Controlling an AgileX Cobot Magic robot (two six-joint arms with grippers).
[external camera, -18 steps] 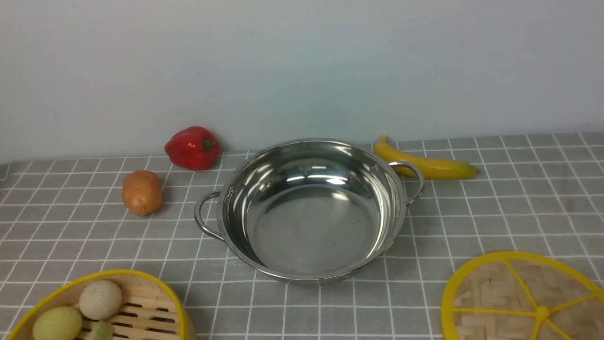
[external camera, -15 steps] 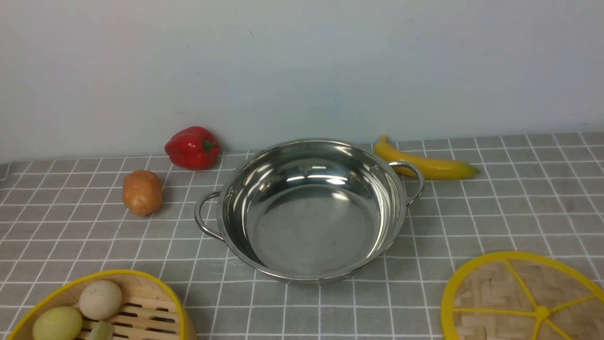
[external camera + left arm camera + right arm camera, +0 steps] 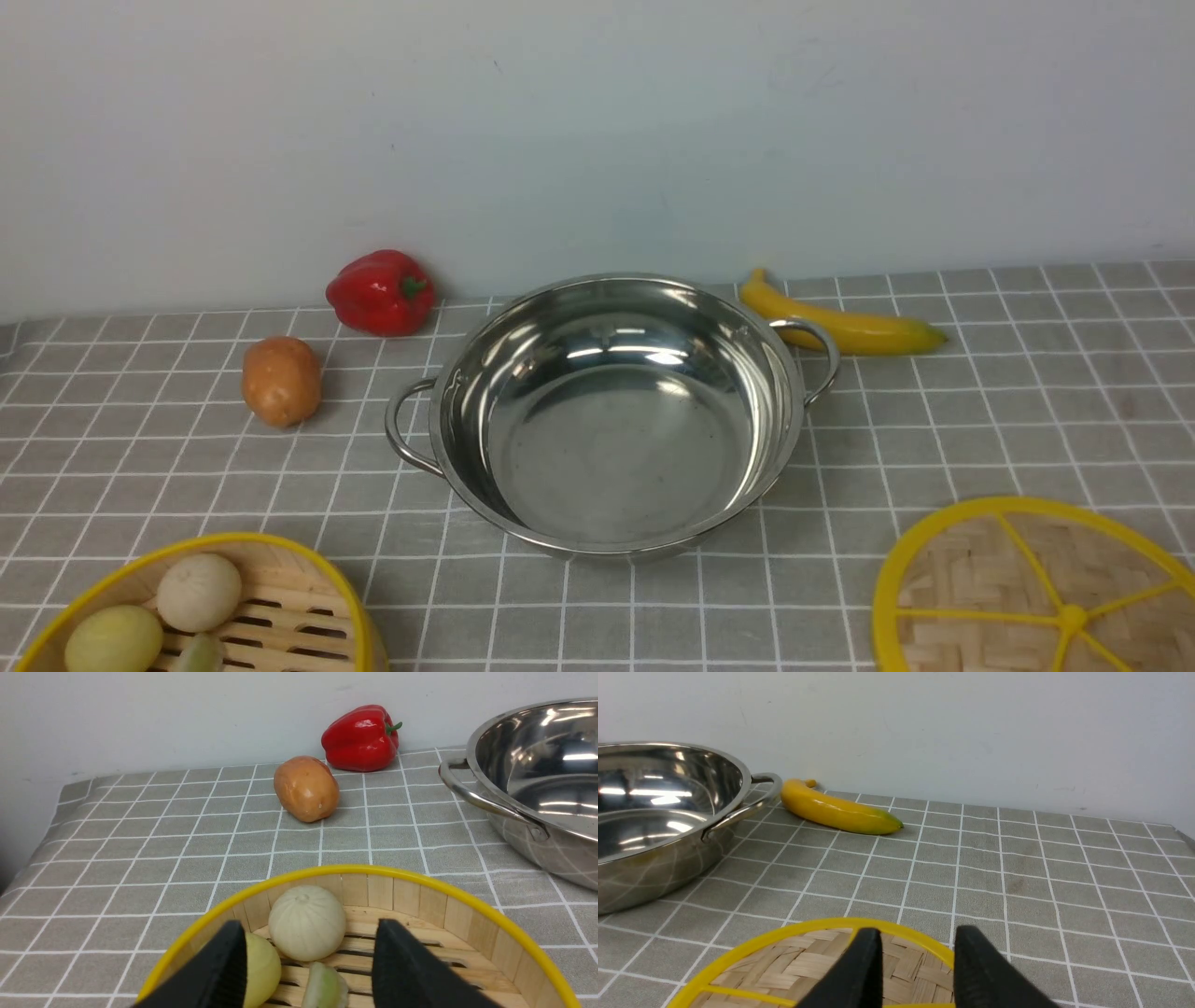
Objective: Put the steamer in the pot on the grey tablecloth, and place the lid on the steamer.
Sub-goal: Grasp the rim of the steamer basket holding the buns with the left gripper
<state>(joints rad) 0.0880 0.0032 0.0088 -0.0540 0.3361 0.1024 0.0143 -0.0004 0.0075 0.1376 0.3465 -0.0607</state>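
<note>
Near-left corner of the cloth (image 3: 980, 401): steamer (image 3: 280, 546) upright, open side up, partly cut off by the front view's edge. Inside it are a white bun (image 3: 198, 592), a yellowish bun (image 3: 114, 640) and a green piece (image 3: 201, 653). My left gripper (image 3: 310, 924) is held level, short of the steamer on its near side, fingers spread, holding nothing.

Further back: potato (image 3: 281, 381), then pepper (image 3: 380, 291) by the wall, stem pointing right.

Centre: pot (image 3: 607, 448), upright, empty, well apart from the steamer. Its handle axis runs near-left to far-right.

Banana (image 3: 845, 325) just behind the right-hand handle, long axis left to right, stem end toward the pot, green tip right.

Near-right: lid (image 3: 971, 579) flat on the cloth, spokes up. My right gripper (image 3: 917, 931) is held level, short of the lid on its near side, fingers parted, nothing between them.
</note>
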